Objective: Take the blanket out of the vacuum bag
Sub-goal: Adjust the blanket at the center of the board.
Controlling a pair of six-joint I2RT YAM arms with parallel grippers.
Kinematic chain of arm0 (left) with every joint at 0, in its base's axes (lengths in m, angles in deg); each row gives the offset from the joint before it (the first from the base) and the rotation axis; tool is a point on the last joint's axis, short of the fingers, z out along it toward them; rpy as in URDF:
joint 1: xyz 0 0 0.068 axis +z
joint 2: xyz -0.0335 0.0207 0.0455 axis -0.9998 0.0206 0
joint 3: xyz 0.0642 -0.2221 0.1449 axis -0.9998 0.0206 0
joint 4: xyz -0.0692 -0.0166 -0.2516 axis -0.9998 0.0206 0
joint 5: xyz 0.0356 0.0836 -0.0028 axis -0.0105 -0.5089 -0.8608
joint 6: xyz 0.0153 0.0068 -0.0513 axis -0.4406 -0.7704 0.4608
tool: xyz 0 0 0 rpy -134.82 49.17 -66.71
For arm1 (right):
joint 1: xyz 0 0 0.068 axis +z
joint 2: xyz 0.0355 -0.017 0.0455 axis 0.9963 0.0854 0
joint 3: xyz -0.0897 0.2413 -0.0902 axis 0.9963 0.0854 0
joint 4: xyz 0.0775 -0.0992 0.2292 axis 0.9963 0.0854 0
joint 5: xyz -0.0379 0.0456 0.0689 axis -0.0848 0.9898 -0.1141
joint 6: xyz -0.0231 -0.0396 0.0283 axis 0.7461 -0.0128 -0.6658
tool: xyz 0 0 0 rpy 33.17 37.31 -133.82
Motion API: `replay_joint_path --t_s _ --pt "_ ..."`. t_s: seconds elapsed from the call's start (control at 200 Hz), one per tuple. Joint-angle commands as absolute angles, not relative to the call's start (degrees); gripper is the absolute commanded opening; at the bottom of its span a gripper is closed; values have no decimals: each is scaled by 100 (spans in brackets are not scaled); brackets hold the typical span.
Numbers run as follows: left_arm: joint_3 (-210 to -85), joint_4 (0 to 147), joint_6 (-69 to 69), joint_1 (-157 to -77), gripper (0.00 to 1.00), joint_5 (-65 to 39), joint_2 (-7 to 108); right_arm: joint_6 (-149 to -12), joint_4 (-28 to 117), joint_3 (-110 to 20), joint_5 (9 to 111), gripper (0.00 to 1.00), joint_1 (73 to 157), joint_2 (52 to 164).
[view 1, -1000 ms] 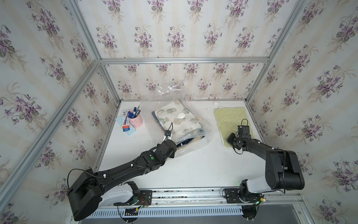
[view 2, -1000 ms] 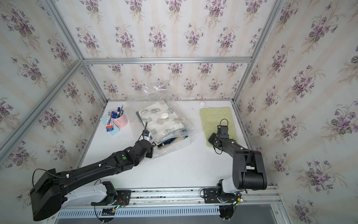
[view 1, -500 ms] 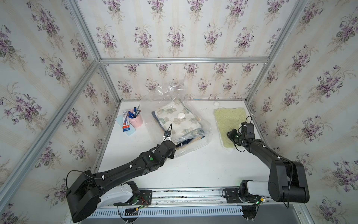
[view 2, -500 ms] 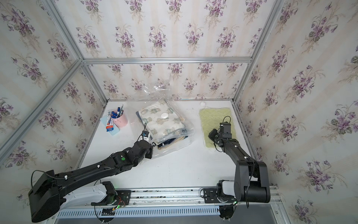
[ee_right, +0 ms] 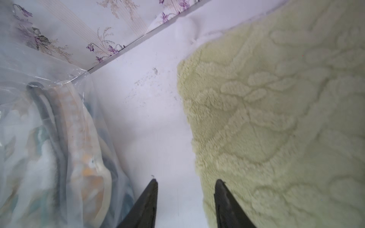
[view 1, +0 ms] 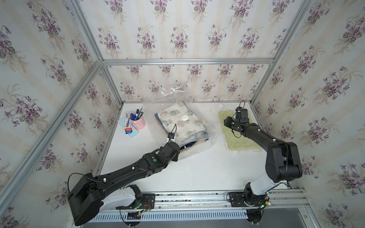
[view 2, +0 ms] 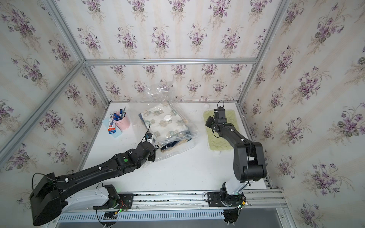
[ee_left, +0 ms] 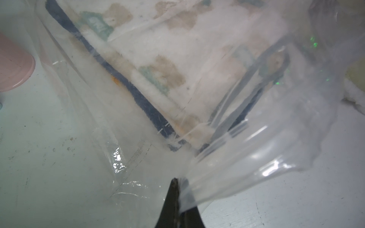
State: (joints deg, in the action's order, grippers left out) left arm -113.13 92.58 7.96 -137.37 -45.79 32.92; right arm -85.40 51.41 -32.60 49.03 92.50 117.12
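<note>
Two claws: left claw (ee_left: 176, 180) pinches the vacuum bag (ee_left: 256, 150), right claw (ee_right: 186, 182) gapes.

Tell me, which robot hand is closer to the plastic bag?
Left. The left gripper pinches the vacuum bag at its edge; the right gripper hangs open over by the green towel.

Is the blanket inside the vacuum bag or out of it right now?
Inside. In both top views the folded blanket lies under the clear plastic of the vacuum bag, beneath its white valve.

The left wrist view cuts off the pink cup (ee_left: 13, 65) and blurs the blanket (ee_left: 167, 59) inside the vacuum bag (ee_left: 256, 158)
</note>
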Motion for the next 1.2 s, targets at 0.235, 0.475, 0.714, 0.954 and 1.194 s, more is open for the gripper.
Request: replay_joint_path --t_s 0.235,0.475,0.714,0.954,1.194 --pt "-11672 9661 966 -13731 3 -4537 3360 -7436 6785 -6364 4047 44 9457 14465" --pt "-11818 9827 992 -13733 3 -4517 3443 -7345 6818 -6644 3735 22 9512 15034" --pt "-11833 9801 1074 -13733 3 -4500 3544 -7515 6377 -6393 3775 0 9509 14608" --pt "-11867 9814 1090 -13728 2 -4464 3572 -7756 5705 -5740 3790 0 9501 13779" --pt "-11863 9882 1072 -13732 2 -4503 3432 -8102 5316 -5238 3648 0 9248 12960"
